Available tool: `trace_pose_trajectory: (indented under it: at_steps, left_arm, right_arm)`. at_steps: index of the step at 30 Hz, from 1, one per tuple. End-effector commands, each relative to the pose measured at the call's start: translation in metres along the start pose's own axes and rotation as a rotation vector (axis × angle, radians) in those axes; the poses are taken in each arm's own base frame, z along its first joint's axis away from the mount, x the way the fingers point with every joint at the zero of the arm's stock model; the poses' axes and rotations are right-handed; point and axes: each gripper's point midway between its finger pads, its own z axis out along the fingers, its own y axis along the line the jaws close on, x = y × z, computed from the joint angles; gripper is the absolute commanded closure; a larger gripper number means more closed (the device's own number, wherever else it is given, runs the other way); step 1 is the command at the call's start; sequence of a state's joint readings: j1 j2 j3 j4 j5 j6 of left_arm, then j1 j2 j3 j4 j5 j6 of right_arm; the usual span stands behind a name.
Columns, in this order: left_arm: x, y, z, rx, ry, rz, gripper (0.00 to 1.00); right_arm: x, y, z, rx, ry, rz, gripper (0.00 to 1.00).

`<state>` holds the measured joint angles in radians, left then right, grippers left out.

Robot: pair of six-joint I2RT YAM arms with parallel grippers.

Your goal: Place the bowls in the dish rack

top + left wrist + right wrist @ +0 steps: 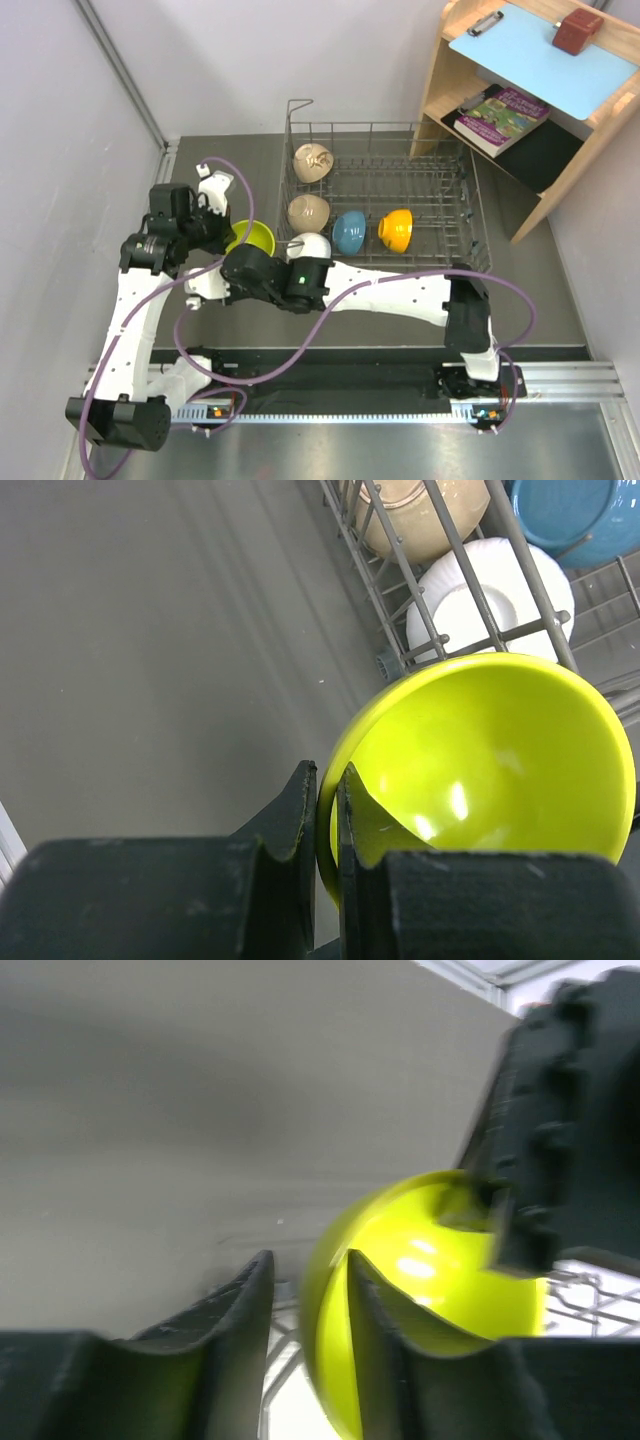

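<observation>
grey tabletop (225,165), white walls (250,50); left jaws pinch the yellow-green bowl (490,750), right jaws open astride its rim.

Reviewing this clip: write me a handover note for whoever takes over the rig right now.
Left gripper: shut on the rim of the yellow-green round bowl, held just outside the left wall of the grey wire dish rack.
Right gripper: open, fingers straddling the same rim, not clamped.
Done: two beige bowls, white bowl, blue bowl and orange bowl sit in the rack.
Left: get the yellow-green bowl into the rack.
</observation>
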<state>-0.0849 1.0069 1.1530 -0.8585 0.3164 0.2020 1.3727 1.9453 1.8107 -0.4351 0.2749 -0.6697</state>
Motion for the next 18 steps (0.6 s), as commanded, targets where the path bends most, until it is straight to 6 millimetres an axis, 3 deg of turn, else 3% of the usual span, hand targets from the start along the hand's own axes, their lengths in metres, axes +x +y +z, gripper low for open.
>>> trace_pose_trajectory:
  at_steps: [1,5,15,18]
  left_arm:
    - [-0.019,-0.007,-0.004,0.022,-0.096,0.019,1.00]
    - [-0.020,-0.009,-0.006,0.026,-0.104,0.024,1.00]
    - [-0.016,-0.004,-0.006,-0.001,-0.096,0.039,1.00]
    - [-0.020,-0.001,-0.007,-0.024,-0.120,0.037,0.74]
  right_arm:
    - [-0.016,-0.027,0.001,0.099,-0.005,0.023,0.73]
    - [-0.016,-0.029,0.006,0.100,0.017,0.008,0.98]
    - [-0.009,-0.013,0.009,-0.010,0.084,-0.018,1.00]
    - [-0.019,-0.007,0.001,-0.058,0.033,0.030,1.00]
